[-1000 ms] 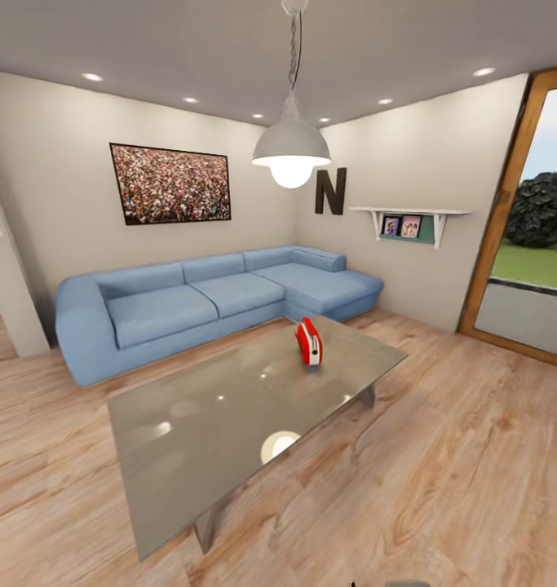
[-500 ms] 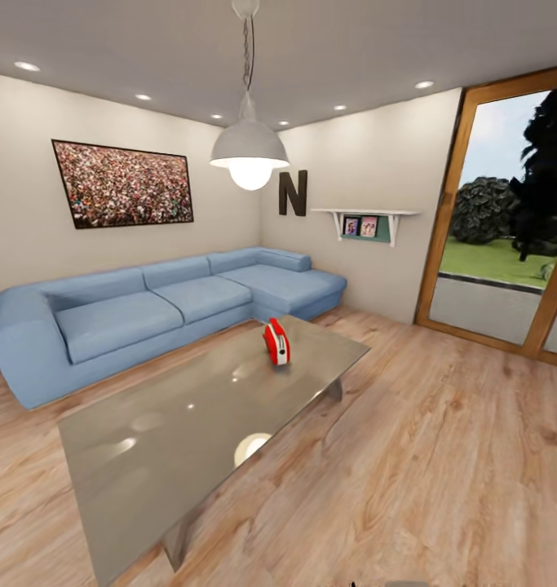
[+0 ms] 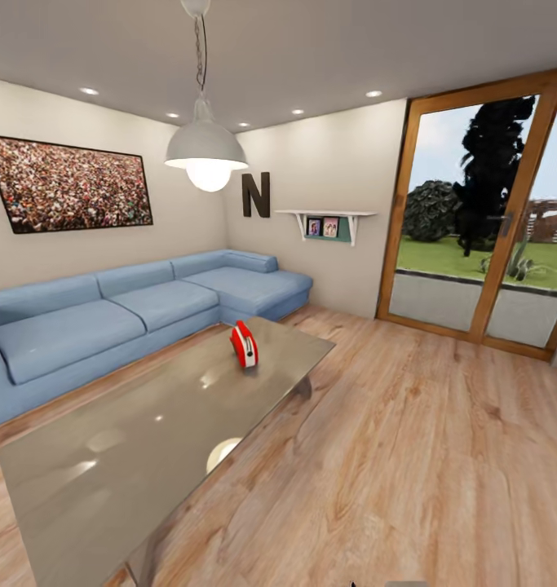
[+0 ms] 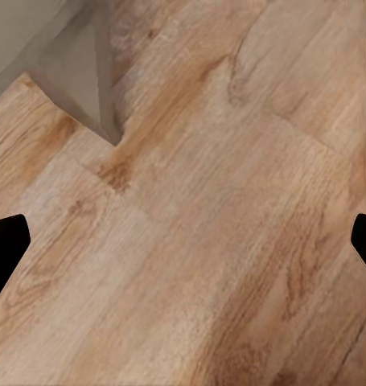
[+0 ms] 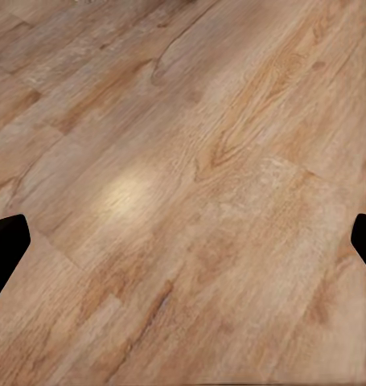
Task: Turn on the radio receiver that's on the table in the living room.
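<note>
Left gripper [image 4: 183, 241]: two dark fingertips at opposite edges of the left wrist view, set wide apart, nothing between them; below it wood plank floor [image 4: 215, 241] and a grey table leg [image 4: 86, 72].

Right gripper [image 5: 183, 241]: dark fingertips likewise at opposite edges of the right wrist view, spread wide and holding nothing; beneath it bare plank floor with a pale patch of reflected light [image 5: 130, 189].

Table [image 3: 107, 456]: low, rectangular, glossy grey top mirroring the lamp; runs from the near left toward the room's middle in the head view.

Radio receiver [image 3: 245, 344]: small, red with a white side, upright near the table's far end, well apart from both grippers.

Sofa [image 3: 107, 314]: blue, L-shaped, beyond and left of the table, along the far wall and into the corner.

Framed crowd picture [image 3: 66, 183]: on the wall above the sofa, far left.

Pendant lamp [image 3: 205, 151]: white shade, lit bulb, hanging on a chain above the table.

Letter N [image 3: 256, 195]: large, dark, on the wall by the corner.

Wall shelf [image 3: 325, 216]: white, right of the N, carrying two small framed photos.

Glazed door [image 3: 482, 220]: wood-framed, at the far right, with lawn and dark trees beyond.
</note>
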### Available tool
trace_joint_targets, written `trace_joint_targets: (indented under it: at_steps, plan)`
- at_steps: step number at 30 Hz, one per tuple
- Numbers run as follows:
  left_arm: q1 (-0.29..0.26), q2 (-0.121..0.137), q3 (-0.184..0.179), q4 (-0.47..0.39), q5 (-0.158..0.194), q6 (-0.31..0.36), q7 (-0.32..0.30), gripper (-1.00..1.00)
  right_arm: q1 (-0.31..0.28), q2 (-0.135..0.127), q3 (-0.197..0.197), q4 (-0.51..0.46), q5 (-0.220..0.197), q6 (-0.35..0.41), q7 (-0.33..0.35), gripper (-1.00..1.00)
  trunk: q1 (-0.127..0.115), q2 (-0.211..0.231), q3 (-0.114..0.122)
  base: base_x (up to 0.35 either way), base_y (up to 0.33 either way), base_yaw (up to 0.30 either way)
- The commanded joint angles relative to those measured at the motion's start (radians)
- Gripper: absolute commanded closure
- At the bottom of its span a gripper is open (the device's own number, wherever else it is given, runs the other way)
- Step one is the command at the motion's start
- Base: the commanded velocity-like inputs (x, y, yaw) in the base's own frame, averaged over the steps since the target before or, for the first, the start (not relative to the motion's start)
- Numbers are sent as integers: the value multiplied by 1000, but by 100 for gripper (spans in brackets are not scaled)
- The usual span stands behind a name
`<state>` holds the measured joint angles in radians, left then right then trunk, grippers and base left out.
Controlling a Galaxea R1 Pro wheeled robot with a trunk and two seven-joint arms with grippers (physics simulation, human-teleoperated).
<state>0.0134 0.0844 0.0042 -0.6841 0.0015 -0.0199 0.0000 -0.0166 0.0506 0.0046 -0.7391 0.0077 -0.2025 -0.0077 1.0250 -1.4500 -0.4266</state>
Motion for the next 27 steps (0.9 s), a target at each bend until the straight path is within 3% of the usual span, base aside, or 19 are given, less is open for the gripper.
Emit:
trace_joint_targets:
  at_steps: [1, 27]
  plan:
    - [0, 0, 0, 0, 0, 0, 0, -100, 0, 0, 0, 0, 0, 0, 0, -100, 0, 0, 0, 0, 0, -286]
    - [0, 0, 0, 0, 0, 0, 0, -100, 0, 0, 0, 0, 0, 0, 0, -100, 0, 0, 10, 0, 0, -285]
